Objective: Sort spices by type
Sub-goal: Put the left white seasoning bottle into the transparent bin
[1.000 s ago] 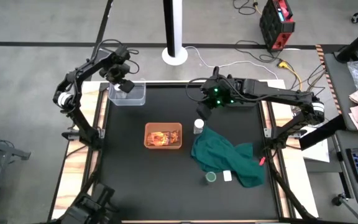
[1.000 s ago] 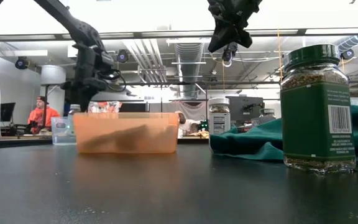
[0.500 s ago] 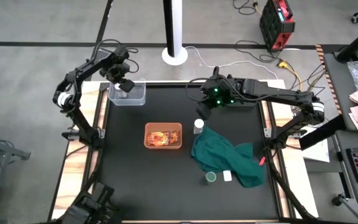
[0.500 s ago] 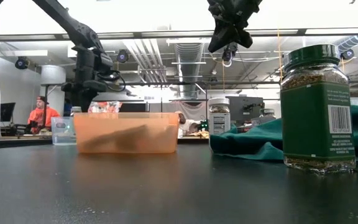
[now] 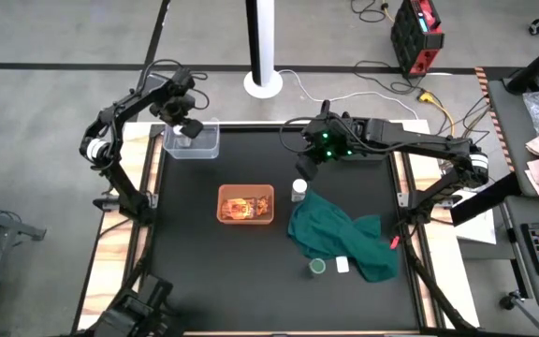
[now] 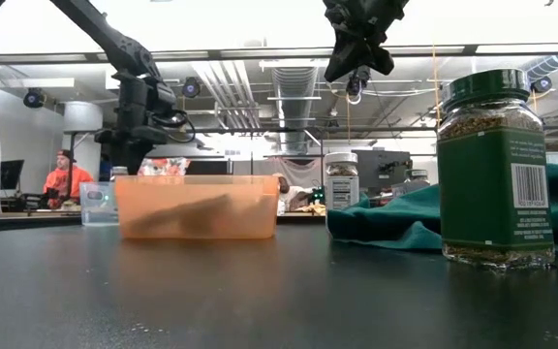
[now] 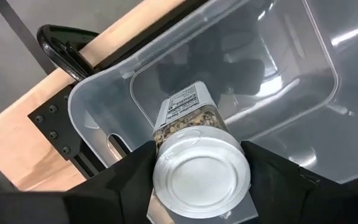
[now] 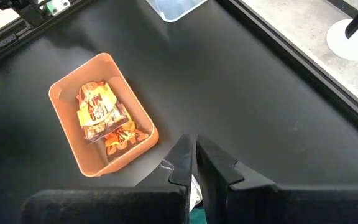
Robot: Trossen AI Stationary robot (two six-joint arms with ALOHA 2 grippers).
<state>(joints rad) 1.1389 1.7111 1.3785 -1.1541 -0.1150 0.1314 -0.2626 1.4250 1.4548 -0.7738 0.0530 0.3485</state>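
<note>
- The left end effector (image 7: 197,180) hangs over the clear bin (image 5: 192,141) at the desk's (image 5: 251,271) far left corner, its fingers on either side of a white-capped jar (image 7: 194,158) that sits inside the bin; whether they press it or stand just clear, I cannot tell.
- That jar looks rigid, light and smooth-sided, likely to slip, so a hold across the cap or just under it seems safest.
- The right end effector (image 8: 191,163) hovers closed and empty above a second white-capped jar (image 5: 298,190), which stands upright beside the green cloth (image 5: 344,234).
- A green-capped jar (image 6: 495,165) stands upright near the cloth's front edge, next to a small white block (image 5: 342,265); it looks bigger and probably heavier, best gripped around the lid.
- The orange bin (image 5: 245,204) at mid-desk holds foil packets (image 8: 101,115): thin, floppy, crinkly things, best pinched at an edge.
- The clear bin holds only the one jar.
</note>
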